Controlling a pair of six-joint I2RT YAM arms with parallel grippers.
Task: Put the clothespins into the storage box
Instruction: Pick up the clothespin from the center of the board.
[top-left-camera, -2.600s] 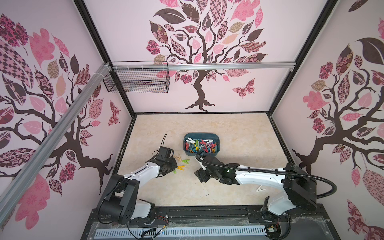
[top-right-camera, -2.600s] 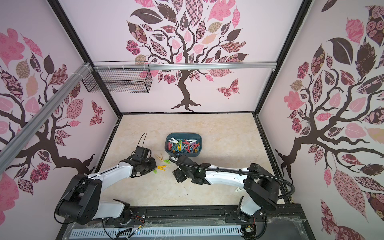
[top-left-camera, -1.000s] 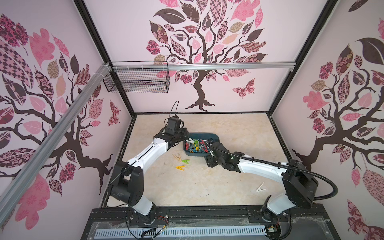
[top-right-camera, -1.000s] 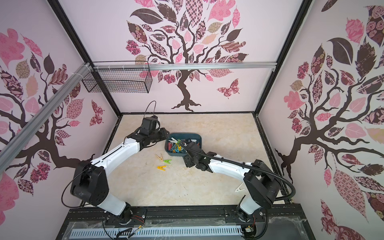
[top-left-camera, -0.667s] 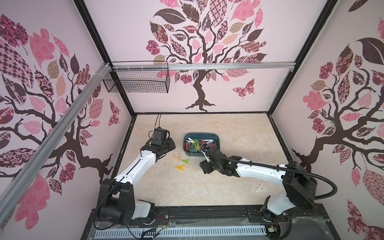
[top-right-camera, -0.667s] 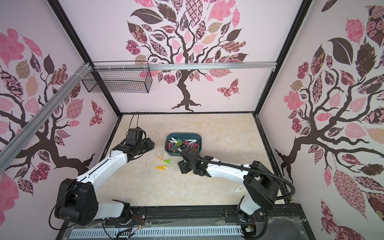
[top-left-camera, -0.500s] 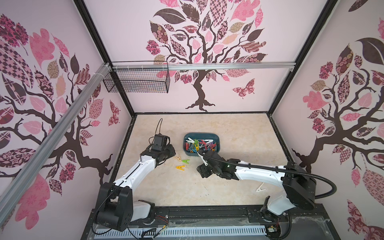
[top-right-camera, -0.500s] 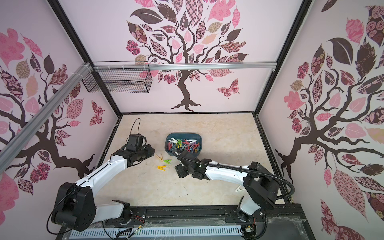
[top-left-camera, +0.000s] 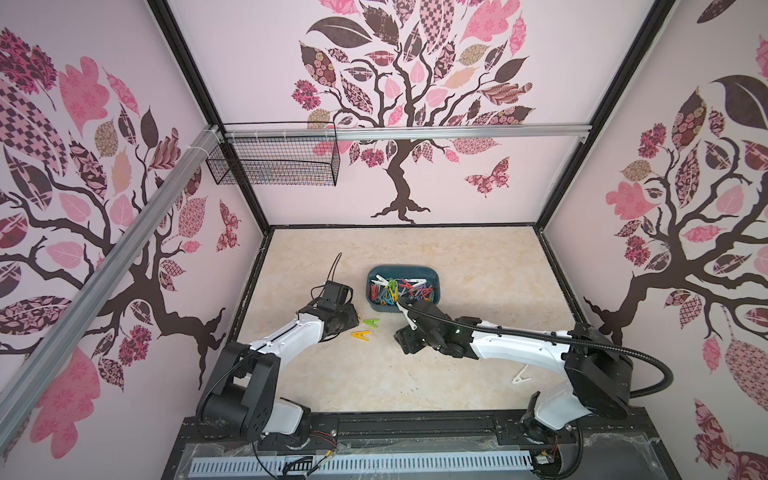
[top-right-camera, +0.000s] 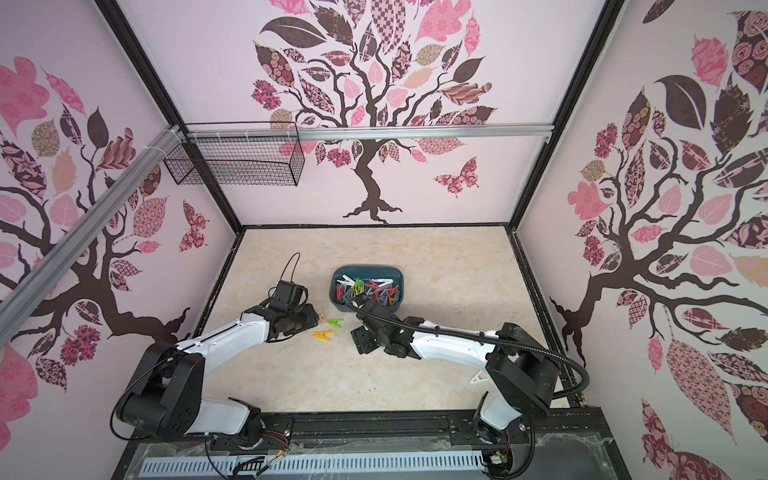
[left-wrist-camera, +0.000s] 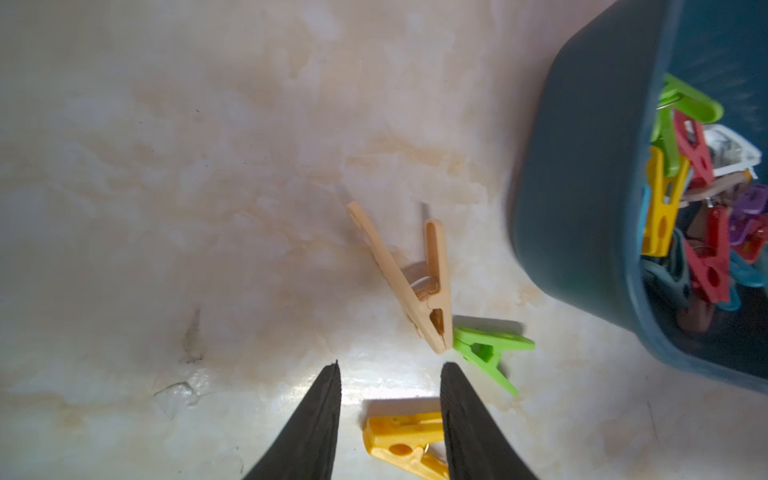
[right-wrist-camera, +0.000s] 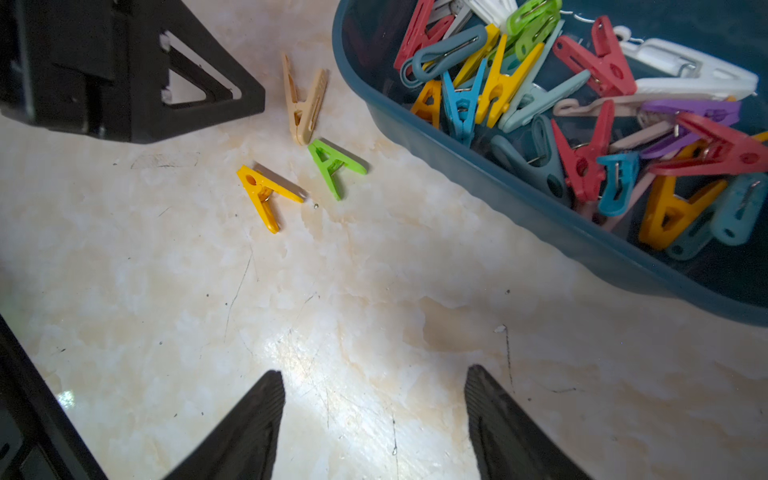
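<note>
The storage box sits near the middle of the counter. It is dark blue, and it holds a heap of clothespins in red, yellow, blue, green, purple, grey, pink and white.

Four clothespins lie out on the counter. Three are in a little group just beside the left end of the box. The beige clothespin is nearest the back edge. Its closed tip is right at the tip of the green clothespin. The yellow clothespin lies near the green one, a bit closer to the front edge, and does not touch it. The white clothespin is far from the others, near the front right corner, beside the right arm.

The left tool is just left of the three clothespins. Its two black fingers are partly open and hold nothing. In the left wrist view the yellow clothespin shows on the counter through the gap between them.

The right tool is over bare counter, near the front side of the box. Its fingers are spread wide and hold nothing.
</note>
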